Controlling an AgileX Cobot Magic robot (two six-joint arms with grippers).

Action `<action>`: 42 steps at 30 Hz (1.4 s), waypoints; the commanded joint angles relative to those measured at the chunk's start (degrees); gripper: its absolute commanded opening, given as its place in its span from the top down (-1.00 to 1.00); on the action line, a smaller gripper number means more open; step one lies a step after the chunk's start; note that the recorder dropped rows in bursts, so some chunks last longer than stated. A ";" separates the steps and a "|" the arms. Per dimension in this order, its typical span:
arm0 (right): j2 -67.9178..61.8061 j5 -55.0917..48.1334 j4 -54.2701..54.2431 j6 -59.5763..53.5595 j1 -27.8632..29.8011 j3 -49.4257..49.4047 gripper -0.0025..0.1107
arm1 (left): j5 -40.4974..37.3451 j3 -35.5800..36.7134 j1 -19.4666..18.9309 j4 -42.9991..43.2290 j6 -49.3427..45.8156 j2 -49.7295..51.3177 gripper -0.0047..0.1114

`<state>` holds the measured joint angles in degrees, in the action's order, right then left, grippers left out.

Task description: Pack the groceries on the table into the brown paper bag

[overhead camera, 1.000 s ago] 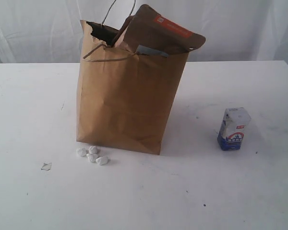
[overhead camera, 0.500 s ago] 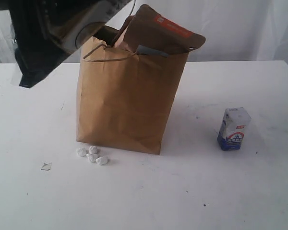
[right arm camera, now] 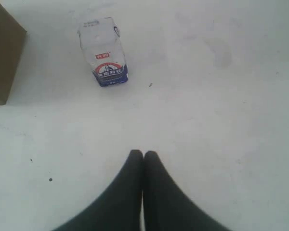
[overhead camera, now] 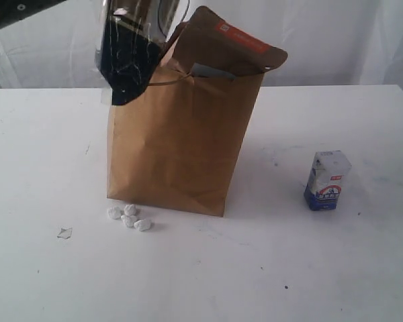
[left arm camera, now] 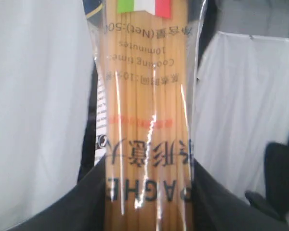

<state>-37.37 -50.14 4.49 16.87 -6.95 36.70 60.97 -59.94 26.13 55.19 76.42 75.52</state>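
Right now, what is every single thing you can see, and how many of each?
brown paper bag: one, brown, standing mid-table.
pouch: one, brown with orange label, sticking out of the bag's top.
spaghetti packet: one, dark and clear with yellow pasta, held up at the bag's left rim.
carton: one, blue and white, upright on the table right of the bag.
pebble-like bits: four, white, by the bag's front left corner.
scrap: one, pale, left of the bits.
table: one, white.
curtain: one, white, behind.
left gripper: black, gripping the spaghetti packet.
right gripper: black, shut, empty, above the table.
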 commanded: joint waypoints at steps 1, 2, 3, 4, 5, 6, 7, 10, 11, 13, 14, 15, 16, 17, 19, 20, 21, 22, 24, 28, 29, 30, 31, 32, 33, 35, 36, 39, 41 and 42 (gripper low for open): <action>0.24 0.41 -0.25 -0.14 0.17 -0.17 0.96 | 7.58 -0.61 -6.49 -12.72 3.65 3.21 0.92; 0.24 0.41 -0.25 -0.14 0.17 -0.17 0.96 | 8.99 -0.82 -7.31 -13.47 3.65 3.94 0.92; 0.24 0.41 -0.25 -0.14 0.17 -0.17 0.96 | 8.99 -1.44 -8.10 -13.88 3.48 4.71 0.92; 0.24 0.41 -0.25 -0.14 0.17 -0.17 0.96 | 8.99 -2.14 -8.46 -14.34 3.10 5.32 0.92; 0.24 0.41 -0.25 -0.14 0.17 -0.17 0.96 | 8.99 -2.87 -8.46 -14.66 2.50 5.91 0.92; 0.24 0.41 -0.25 -0.14 0.17 -0.17 0.96 | 8.99 -3.53 -8.47 -15.46 0.42 6.55 0.92; 0.24 0.41 -0.25 -0.14 0.17 -0.17 0.96 | 8.99 -3.97 -8.47 -16.47 -2.00 6.91 0.92; 0.24 0.41 -0.25 -0.14 0.17 -0.17 0.96 | 8.99 -5.25 -8.47 -22.39 -6.25 8.96 0.92; 0.24 0.41 -0.25 -0.14 0.17 -0.17 0.96 | 8.99 -5.72 -8.47 -24.31 -6.64 9.68 0.92; 0.24 0.41 -0.25 -0.14 0.17 -0.17 0.96 | 8.99 -6.96 -8.47 -26.21 -7.15 11.13 0.92; 0.24 0.41 -0.25 -0.14 0.17 -0.17 0.96 | 8.99 -7.64 -8.47 -26.37 -7.15 11.90 0.92; 0.24 0.41 -0.25 -0.14 0.17 -0.17 0.96 | 8.99 -8.66 -8.47 -26.25 -7.03 13.07 0.92; 0.24 0.41 -0.25 -0.14 0.17 -0.17 0.96 | 8.99 -9.29 -8.47 -26.14 -7.03 13.86 0.92; 0.24 0.41 -0.25 -0.14 0.17 -0.17 0.96 | 8.99 -10.11 -8.47 -26.14 -6.67 14.80 0.92; 0.24 0.41 -0.25 -0.14 0.17 -0.17 0.96 | 8.99 -11.99 -8.47 -26.65 -5.89 16.75 0.92; 0.24 0.41 -0.25 -0.14 0.17 -0.17 0.96 | 8.99 -13.05 -8.47 -26.93 -5.50 17.81 0.92; 0.24 0.41 -0.25 -0.14 0.17 -0.17 0.96 | 8.99 -14.14 -8.47 -27.08 -4.97 18.81 0.92; 0.24 0.41 -0.25 -0.14 0.17 -0.17 0.96 | 8.99 -15.00 -8.47 -27.08 -4.40 19.59 0.92; 0.24 0.41 -0.25 -0.14 0.17 -0.17 0.96 | 8.99 -17.11 -8.47 -26.42 -2.86 21.41 0.92; 0.24 0.41 -0.25 -0.14 0.17 -0.17 0.96 | 8.99 -20.29 -8.47 -25.99 -2.17 24.06 0.92; 0.24 0.41 -0.25 -0.14 0.17 -0.17 0.96 | 8.99 -21.01 -8.47 -25.99 -1.55 24.57 0.92; 0.24 0.41 -0.25 -0.14 0.17 -0.17 0.96 | 8.99 -21.80 -8.47 -25.66 -0.77 24.92 0.92; 0.24 0.41 -0.25 -0.14 0.17 -0.17 0.96 | 8.99 -22.49 -8.47 -25.13 -0.10 25.09 0.92; 0.24 0.41 -0.25 -0.14 0.17 -0.17 0.96 | 8.99 -23.28 -8.23 -24.21 0.34 25.33 0.92; 0.24 0.41 -0.25 -0.14 0.17 -0.17 0.96 | 8.99 -23.98 -8.06 -23.14 0.37 25.46 0.92; 0.24 0.41 -0.25 -0.14 0.17 -0.17 0.96 | 8.99 -25.10 -7.44 -20.32 0.46 25.77 0.92; 0.24 0.41 -0.25 -0.14 0.17 -0.17 0.96 | 8.99 -25.57 -7.21 -18.99 0.46 25.86 0.92; 0.24 0.41 -0.58 -0.14 0.17 -0.17 0.96 | 8.99 -25.95 -5.69 -18.00 0.46 26.93 0.92; 0.24 0.41 -1.86 -0.14 0.17 -0.17 0.96 | 8.99 -25.95 -4.82 -19.49 -0.02 28.22 0.92; 0.24 0.41 -2.18 -0.14 0.17 -0.17 0.96 | 8.99 -25.95 -4.82 -19.49 -0.51 28.64 0.92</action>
<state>-37.37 -50.14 3.22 16.87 -6.95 36.70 66.06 -84.70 20.91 37.79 76.34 104.28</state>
